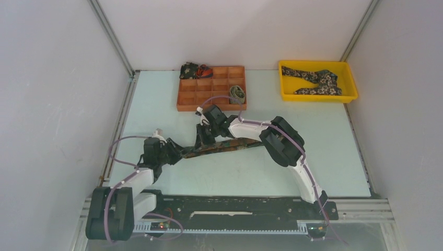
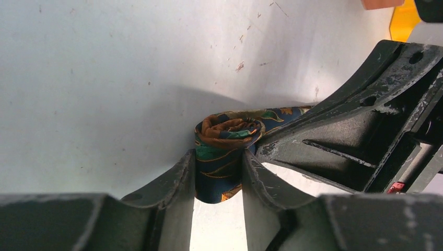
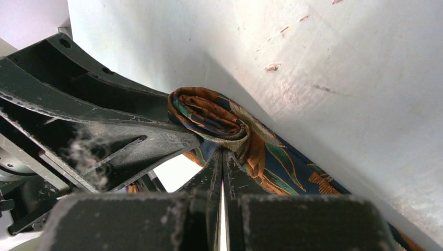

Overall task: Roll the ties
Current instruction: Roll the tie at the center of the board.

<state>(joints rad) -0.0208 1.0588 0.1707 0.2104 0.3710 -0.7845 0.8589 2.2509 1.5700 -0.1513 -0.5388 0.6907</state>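
A dark blue, rust and green patterned tie [image 1: 236, 145] lies across the middle of the table, its left end wound into a small coil [image 2: 227, 130]. My left gripper [image 2: 219, 157] holds that coil from both sides, its fingers pressed on the fabric. In the top view, the left gripper [image 1: 178, 153] sits at the tie's left end. My right gripper [image 3: 222, 152] is shut, its tips nipped into the edge of the coil [image 3: 209, 115]. From there the flat length of tie [image 3: 292, 167] runs off to the right. The right gripper [image 1: 203, 139] stands just right of the left one.
An orange compartment tray [image 1: 188, 99] sits behind the arms, with a rolled tie [image 1: 237, 94] in one cell and a dark bundle [image 1: 192, 70] at its back left corner. A yellow bin [image 1: 350, 83] at the back right holds a dark floral tie [image 1: 318, 81].
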